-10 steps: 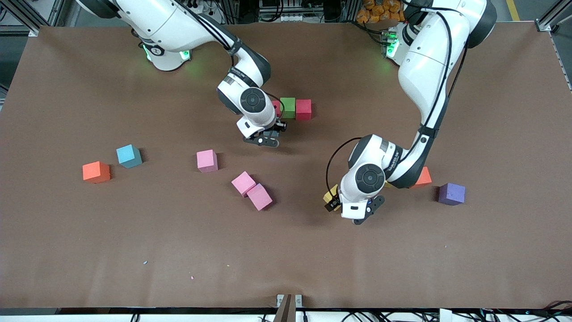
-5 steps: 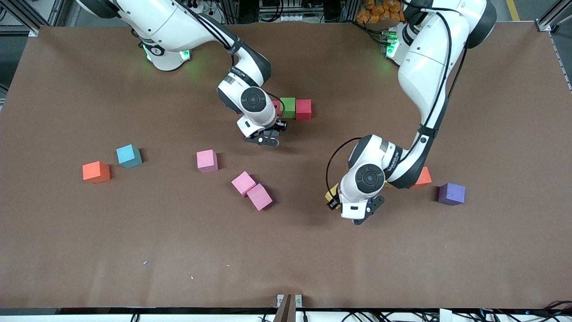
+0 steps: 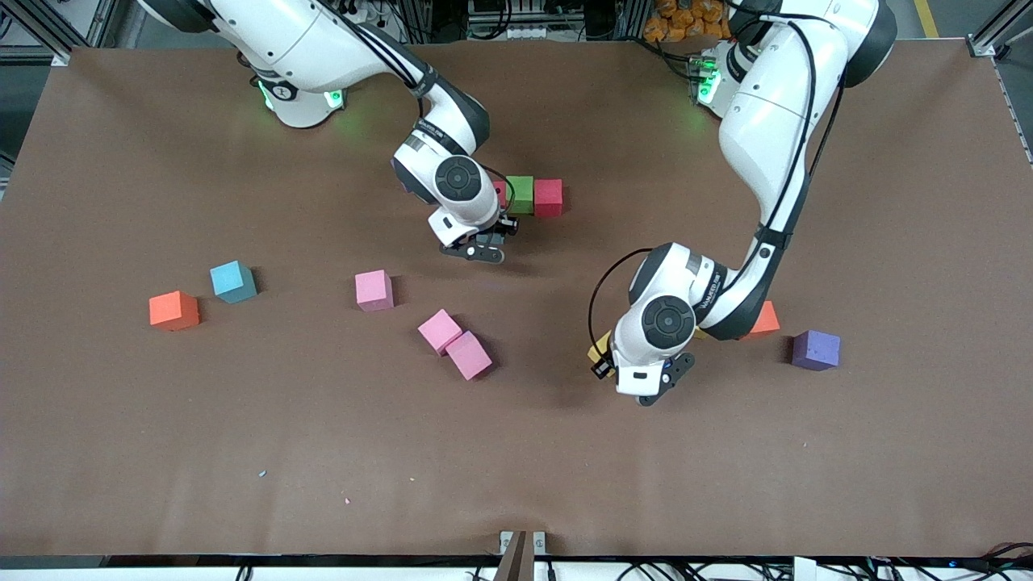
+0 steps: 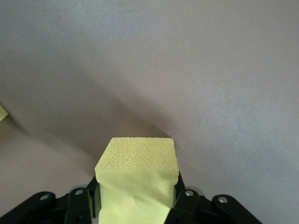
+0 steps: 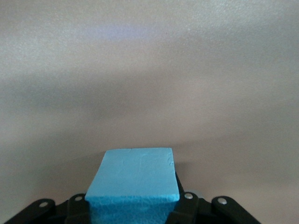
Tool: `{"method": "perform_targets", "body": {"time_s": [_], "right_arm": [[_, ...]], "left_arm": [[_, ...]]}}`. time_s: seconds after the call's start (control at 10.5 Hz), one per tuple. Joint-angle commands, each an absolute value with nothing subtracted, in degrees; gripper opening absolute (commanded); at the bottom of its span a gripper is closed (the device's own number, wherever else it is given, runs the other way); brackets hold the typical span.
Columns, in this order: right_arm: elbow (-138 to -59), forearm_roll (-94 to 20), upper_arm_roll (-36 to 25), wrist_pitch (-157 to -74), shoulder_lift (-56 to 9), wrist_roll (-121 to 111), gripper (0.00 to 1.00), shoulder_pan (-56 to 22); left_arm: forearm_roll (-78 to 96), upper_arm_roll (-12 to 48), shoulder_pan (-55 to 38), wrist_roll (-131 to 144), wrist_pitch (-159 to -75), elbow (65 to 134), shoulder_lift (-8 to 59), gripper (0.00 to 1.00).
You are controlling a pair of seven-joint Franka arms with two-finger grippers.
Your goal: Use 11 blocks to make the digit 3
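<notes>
My left gripper (image 4: 136, 198) is shut on a yellow block (image 4: 138, 175), whose foam is creased by the squeeze. In the front view that yellow block (image 3: 598, 349) peeks out from under the left hand, low at the table. My right gripper (image 5: 133, 203) is shut on a light blue block (image 5: 134, 179). In the front view it hangs beside a row of a half-hidden red block (image 3: 500, 192), a green block (image 3: 520, 194) and a red block (image 3: 548, 198). Loose on the table lie three pink blocks (image 3: 374, 290) (image 3: 440, 330) (image 3: 469, 355).
Toward the right arm's end sit another light blue block (image 3: 232, 282) and an orange block (image 3: 173, 311). A purple block (image 3: 815, 349) and an orange block (image 3: 764, 319), half hidden by the left arm, lie toward the left arm's end. A second yellow block's corner (image 4: 2, 113) shows at the left wrist view's edge.
The left gripper has closed onto the yellow block. The right gripper has edged slightly toward the red-green-red row with the light blue block in it.
</notes>
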State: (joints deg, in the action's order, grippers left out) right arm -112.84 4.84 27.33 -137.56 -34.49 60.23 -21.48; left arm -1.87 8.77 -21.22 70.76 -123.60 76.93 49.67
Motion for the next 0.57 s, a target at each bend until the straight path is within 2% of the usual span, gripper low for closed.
{"method": "perform_targets", "body": {"time_s": [0.0, 0.1, 0.38, 0.48], "right_arm": [[-115.14, 5.19, 28.48, -137.81, -32.96, 60.38, 0.00, -20.21], [-115.14, 5.19, 28.48, -137.81, -32.96, 60.29, 0.00, -20.21], [-114.96, 5.19, 28.48, -138.25, -33.13, 60.29, 0.00, -20.30], [-114.87, 5.19, 28.48, -138.34, -33.22, 60.29, 0.00, -20.39]], "left_arm": [[-2.81, 8.26, -21.88, 73.21, -123.40, 76.11, 50.10, 0.20], [-2.81, 8.26, -21.88, 74.08, -123.40, 76.03, 50.10, 0.13], [-2.72, 8.26, -21.36, 73.92, -123.40, 76.03, 49.92, 0.12], [-2.81, 8.26, -21.27, 73.74, -123.40, 76.03, 49.92, 0.02]]}}
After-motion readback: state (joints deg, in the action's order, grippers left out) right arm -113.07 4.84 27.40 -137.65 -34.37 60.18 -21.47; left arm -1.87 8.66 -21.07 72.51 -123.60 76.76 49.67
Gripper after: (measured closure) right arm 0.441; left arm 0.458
